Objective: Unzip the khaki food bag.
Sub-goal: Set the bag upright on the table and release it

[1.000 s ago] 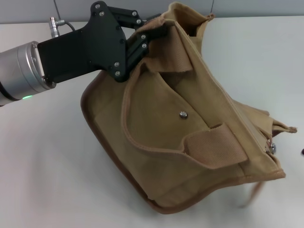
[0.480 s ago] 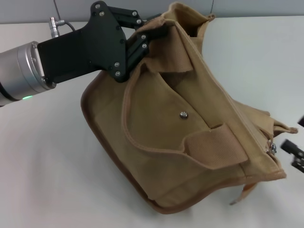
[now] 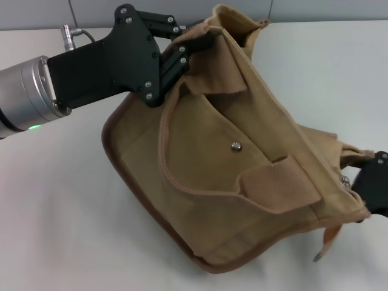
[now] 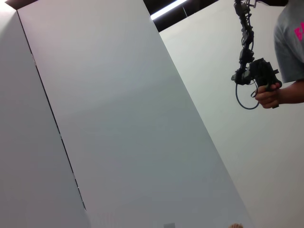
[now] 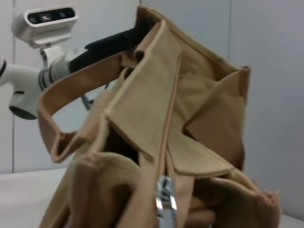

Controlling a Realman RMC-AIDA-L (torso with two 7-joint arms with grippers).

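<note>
Two grippers are on the bag [image 3: 242, 163] now, one at each end. It lies tipped on the white table [image 3: 54, 206], pocket face up, with the metal snap [image 3: 236, 145] showing near the middle of that face. The left gripper [image 3: 200, 41] reaches in at the far upper corner of the bag, and its black fingers are clamped onto the canvas there, holding that end raised. At the opposite end, the near right corner, the right gripper [image 3: 371, 188] sits just beside the bag; only a dark piece of it shows at the frame edge, so whether its fingers are apart or closed I cannot tell. The silver zipper pull [image 5: 165, 198] hangs at that right end of the bag, looming close in the right wrist view, with the zip line running up from it along the top seam. One handle [image 5: 71, 111] loops out beside the bag's mouth.
</note>
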